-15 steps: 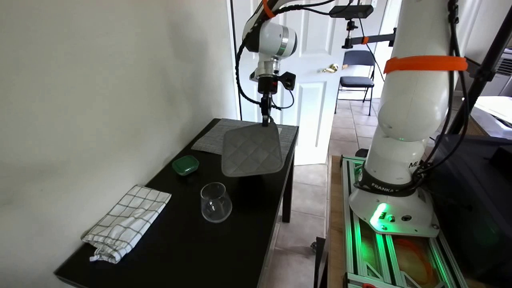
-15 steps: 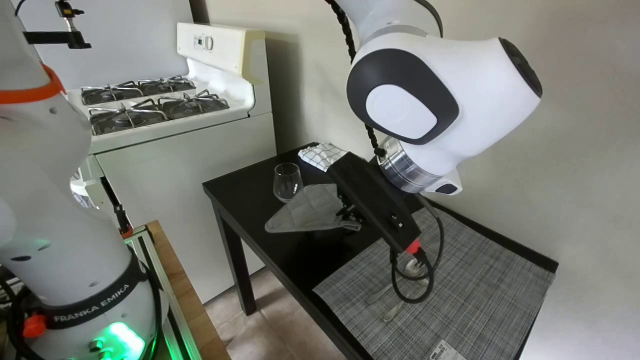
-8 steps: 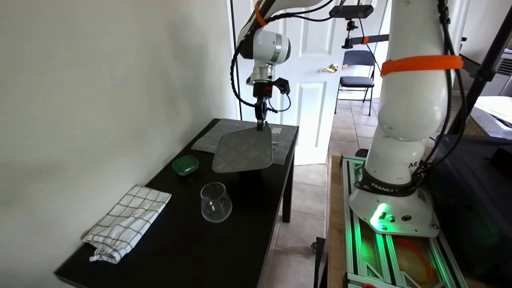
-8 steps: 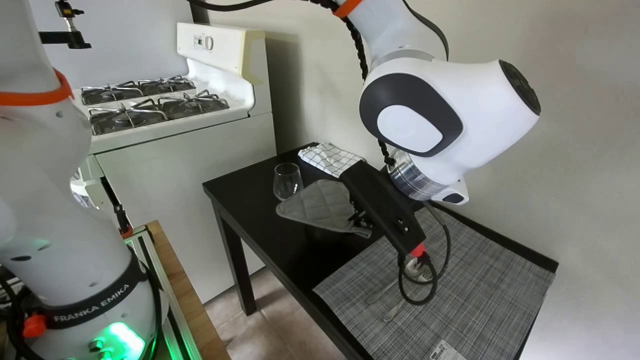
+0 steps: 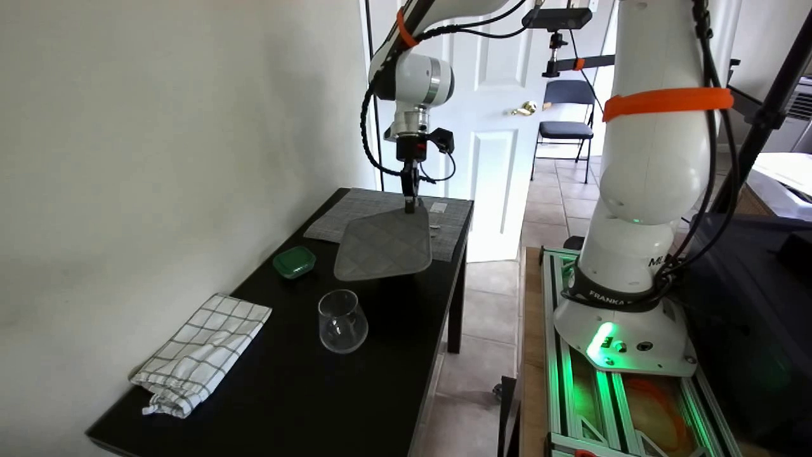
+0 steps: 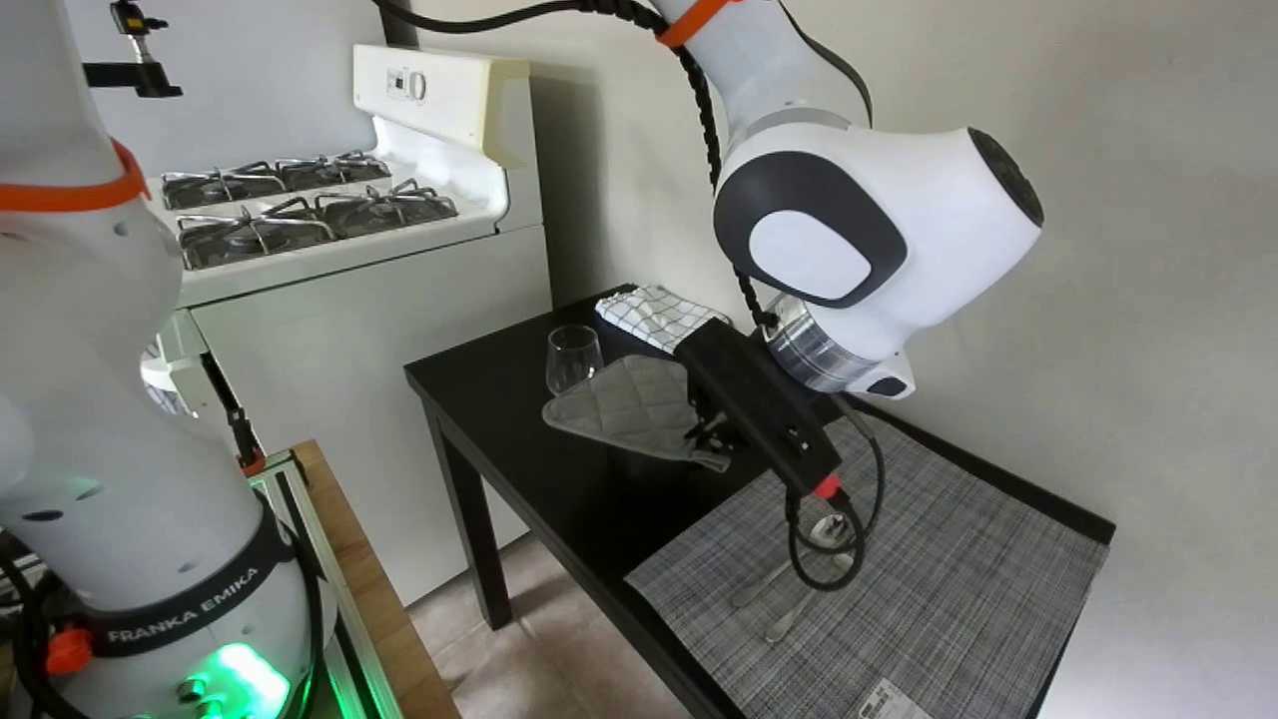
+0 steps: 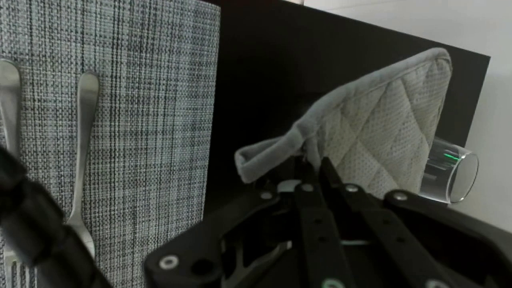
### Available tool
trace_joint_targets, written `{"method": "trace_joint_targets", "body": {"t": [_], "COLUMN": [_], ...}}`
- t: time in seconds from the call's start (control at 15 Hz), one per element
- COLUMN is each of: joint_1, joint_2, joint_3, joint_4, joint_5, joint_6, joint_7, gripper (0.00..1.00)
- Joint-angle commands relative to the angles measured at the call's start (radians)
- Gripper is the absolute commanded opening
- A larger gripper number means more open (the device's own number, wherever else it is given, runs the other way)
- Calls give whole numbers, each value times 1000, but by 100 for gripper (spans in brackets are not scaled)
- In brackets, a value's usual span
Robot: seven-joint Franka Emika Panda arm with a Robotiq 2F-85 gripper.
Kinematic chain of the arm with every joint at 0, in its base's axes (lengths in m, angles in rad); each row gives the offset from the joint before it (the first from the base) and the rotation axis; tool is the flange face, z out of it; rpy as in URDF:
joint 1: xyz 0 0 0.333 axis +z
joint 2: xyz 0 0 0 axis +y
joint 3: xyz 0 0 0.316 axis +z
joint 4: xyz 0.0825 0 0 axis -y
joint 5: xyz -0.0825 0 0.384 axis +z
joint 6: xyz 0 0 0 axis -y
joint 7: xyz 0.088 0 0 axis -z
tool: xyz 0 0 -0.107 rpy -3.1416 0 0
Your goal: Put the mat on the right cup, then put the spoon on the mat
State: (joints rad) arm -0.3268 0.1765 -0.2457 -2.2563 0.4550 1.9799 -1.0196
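The mat is a grey quilted square, which also shows in the exterior view and in the wrist view. My gripper is shut on the mat's corner beside its hanging loop. It holds the mat tilted above the black table, and its fingertips show in the wrist view. The right cup is hard to make out against the black table. A dark shape just under the mat may be it; contact cannot be told. The spoon lies on the woven placemat, its bowl partly behind a cable.
A clear glass stands close to the mat. A green container and a white checkered cloth lie along the wall side. The grey woven placemat covers the table's far end. A fork lies beside the spoon.
The gripper has moved slightly down and toward the wall over the last second, carrying the mat with it. The mat's tilt has shifted a little. The grip on it is unchanged.
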Motion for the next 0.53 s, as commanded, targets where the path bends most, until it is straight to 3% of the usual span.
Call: {"method": "trace_joint_targets", "body": {"t": [0.0, 0.2, 0.27, 0.33, 0.47], "joint_1": [-4, -7, -10, -12, -14], "joint_2": [-1, 3, 4, 3, -1], "joint_3": [1, 1, 1, 2, 0], "joint_4": [-11, -14, -10, -8, -2], "joint_5": [-46, -63, -59, -53, -49], "joint_6": [29, 26, 17, 14, 17], "joint_7": [-3, -6, -3, -5, -6], "gripper": [2, 2, 32, 32, 46]}}
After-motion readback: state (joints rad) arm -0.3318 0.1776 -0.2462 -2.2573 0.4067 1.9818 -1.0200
